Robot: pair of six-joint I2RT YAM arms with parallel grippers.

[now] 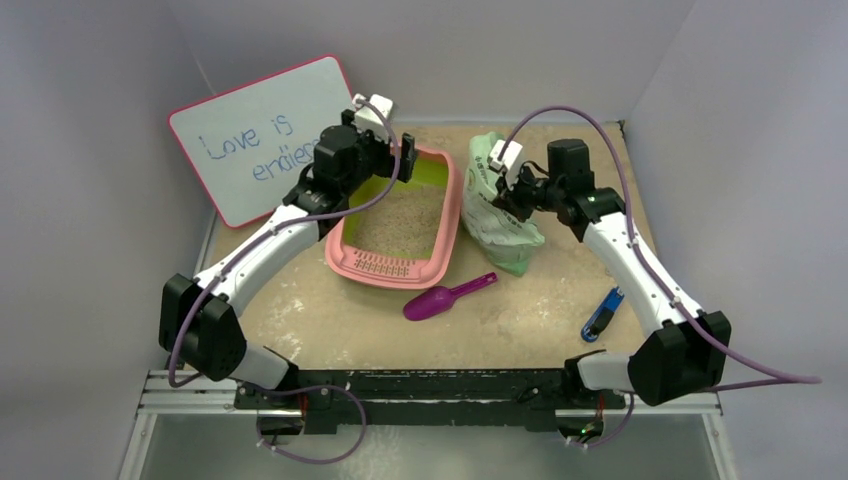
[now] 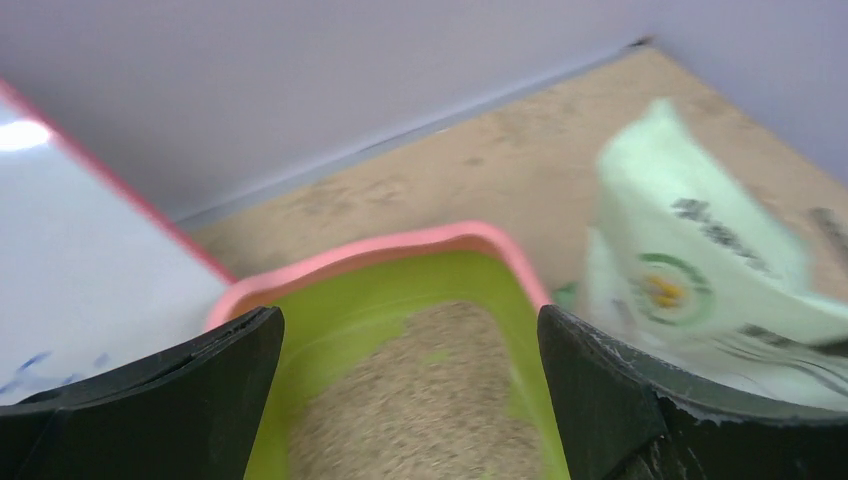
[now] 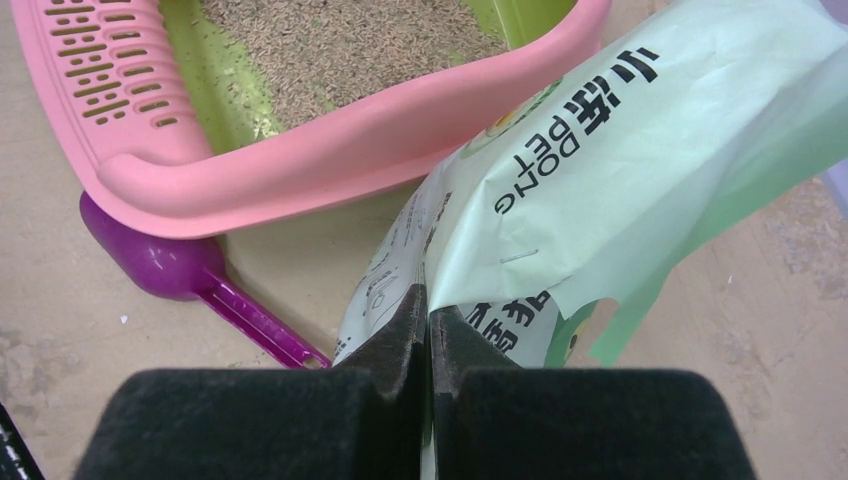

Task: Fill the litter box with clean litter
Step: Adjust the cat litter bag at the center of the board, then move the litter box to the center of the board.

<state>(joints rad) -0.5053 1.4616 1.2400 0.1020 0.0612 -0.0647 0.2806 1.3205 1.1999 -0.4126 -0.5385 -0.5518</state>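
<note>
- My right gripper [image 3: 428,312] was clamped on a fold of the pale green bag [image 3: 620,170], just beside the litter box [image 3: 330,150]; likely so as to lift and tip it
- My left gripper [image 2: 405,345] hung spread wide and empty over the box's far end
- The litter box had a pink rim and a lime inner wall; it lay between my arms, part-filled with beige granules [image 1: 402,222]; the litter looked clean

Two slender arms, left arm [image 1: 262,243] and right arm [image 1: 630,255], white shells on the links, blocky black joint housings, mauve cables [image 1: 565,108] looping from bases to wrists, small white camera modules [image 1: 375,108], broad matte black fingers [image 2: 200,400], one edge scuffed pale, black mounting rail [image 1: 430,385]
</note>
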